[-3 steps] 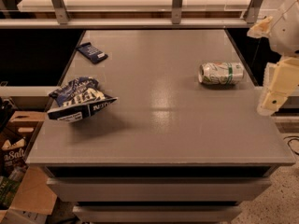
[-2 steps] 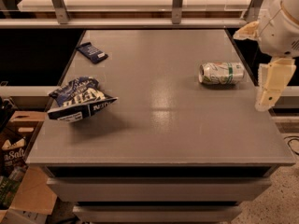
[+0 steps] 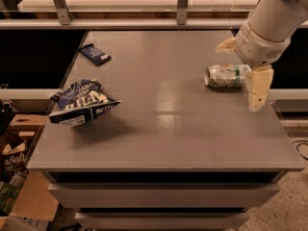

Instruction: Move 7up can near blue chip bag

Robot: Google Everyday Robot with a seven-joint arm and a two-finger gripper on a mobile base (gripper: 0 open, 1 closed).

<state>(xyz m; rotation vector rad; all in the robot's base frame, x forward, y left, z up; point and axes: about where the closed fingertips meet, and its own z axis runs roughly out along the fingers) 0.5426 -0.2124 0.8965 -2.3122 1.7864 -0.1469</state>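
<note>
In the camera view, my gripper (image 3: 237, 76) hangs over the right side of the flat grey tabletop (image 3: 163, 129), at the end of my thick white arm (image 3: 269, 23), which comes in from the upper right corner. My two cream-coloured fingers (image 3: 258, 88) stand wide apart and hold nothing. One points towards the left above the can, and the other hangs down in front of its right end. Whether either one touches it I cannot tell. The small white-silver 7up can with green markings (image 3: 226, 76) lies on its side near the table's right edge, its silver end turned to the left. The wrinkly dark blue foil chip bag with large white lettering (image 3: 79, 102) sits well apart from it, near the left edge. A smaller flat dark blue packet (image 3: 95, 53) lies beyond the bag, near the far left corner. On the floor to the left of the table are brown cardboard boxes (image 3: 19, 153).
</note>
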